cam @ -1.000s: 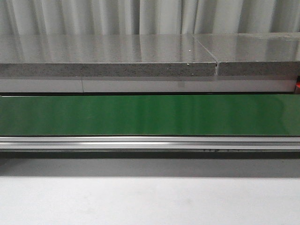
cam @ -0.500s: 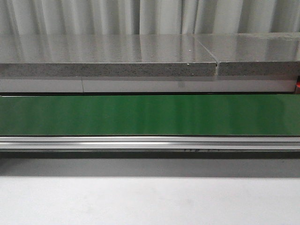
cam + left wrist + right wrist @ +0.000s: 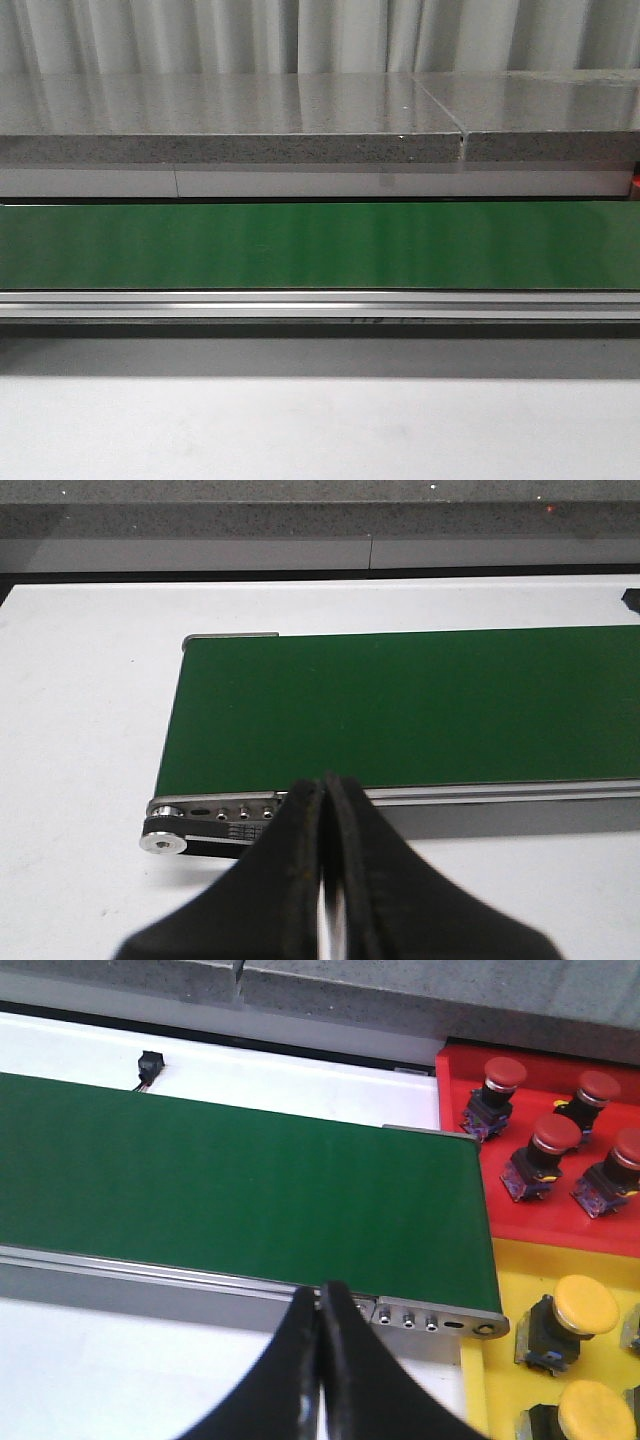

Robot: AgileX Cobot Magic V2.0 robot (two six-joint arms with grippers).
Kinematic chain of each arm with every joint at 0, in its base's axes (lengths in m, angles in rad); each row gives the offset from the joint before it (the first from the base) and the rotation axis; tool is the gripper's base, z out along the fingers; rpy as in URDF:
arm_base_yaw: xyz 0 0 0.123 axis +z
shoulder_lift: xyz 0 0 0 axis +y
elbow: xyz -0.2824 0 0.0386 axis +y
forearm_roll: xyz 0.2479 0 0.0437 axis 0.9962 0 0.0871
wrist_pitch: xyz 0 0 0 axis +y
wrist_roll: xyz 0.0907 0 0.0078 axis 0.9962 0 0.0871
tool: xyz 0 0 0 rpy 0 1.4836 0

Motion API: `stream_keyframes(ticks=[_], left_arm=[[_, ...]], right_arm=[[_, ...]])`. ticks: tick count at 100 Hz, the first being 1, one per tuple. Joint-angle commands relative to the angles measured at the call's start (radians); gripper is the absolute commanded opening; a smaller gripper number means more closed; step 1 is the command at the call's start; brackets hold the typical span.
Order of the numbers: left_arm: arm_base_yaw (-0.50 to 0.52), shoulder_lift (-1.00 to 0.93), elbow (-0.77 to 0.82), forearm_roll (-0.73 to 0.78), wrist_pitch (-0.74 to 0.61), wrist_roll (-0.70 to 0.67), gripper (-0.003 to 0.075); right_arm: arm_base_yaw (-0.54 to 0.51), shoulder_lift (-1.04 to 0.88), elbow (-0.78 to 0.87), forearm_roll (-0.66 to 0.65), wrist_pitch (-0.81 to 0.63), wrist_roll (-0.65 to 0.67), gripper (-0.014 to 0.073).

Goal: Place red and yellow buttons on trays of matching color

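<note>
1. Three camera views show one workspace built around a long green conveyor belt with a silver metal side rail, on a white table.
2. In the front view the belt runs across the full width and carries nothing. Behind it is a grey speckled stone ledge and pale curtains. Neither arm appears in this view.
3. Dark markings show under the rail near its middle, too blurred to read. No brand name or label is legible anywhere.
4. In the left wrist view, the left gripper has its two black fingers pressed together, with nothing between them. It hangs just before the rail at the belt's end, by a silver roller cap.
5. In the right wrist view, the right gripper is likewise closed, fingers touching, holding nothing, near the belt's other end.
6. Just beyond that end lies a red tray holding four red buttons; one red button stands near its middle.
7. Touching the red tray is a yellow tray with at least two yellow buttons; one yellow button sits near the belt's corner. Others are cut off by the frame edge.
</note>
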Motion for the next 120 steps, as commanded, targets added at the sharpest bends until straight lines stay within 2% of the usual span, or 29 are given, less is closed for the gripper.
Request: stream_keyframes(ticks=[1,23,49,76,99,120], left_arm=[[-0.003,0.007,-0.026,-0.011,-0.072,-0.008,-0.0019],[-0.003,0.007,-0.026,-0.011,-0.072,-0.008,-0.0019],[-0.003,0.007,-0.026,-0.011,-0.072,-0.008,-0.0019],[-0.003,0.007,-0.026,-0.011,-0.072,-0.008,-0.0019],[-0.003,0.007,-0.026,-0.011,-0.072,-0.008,-0.0019],[-0.003,0.007,-0.026,-0.011,-0.072,-0.008,-0.0019]], right_arm=[[-0.001,0.007,-0.026,-0.010,-0.090,-0.004,-0.0068],[0.035,-0.021,0.016,-0.041,-0.204,-0.003,-0.0068],[0.072,-0.181,0.230,-0.049,-0.399,-0.002,-0.0068],[0.072,-0.369,0.384,-0.049,-0.426,-0.002,-0.0068],[0.072,-0.366,0.493,-0.049,-0.542,0.058,-0.0068],[0.072,-0.366,0.491,-0.050,-0.555,0.081,-0.0068]])
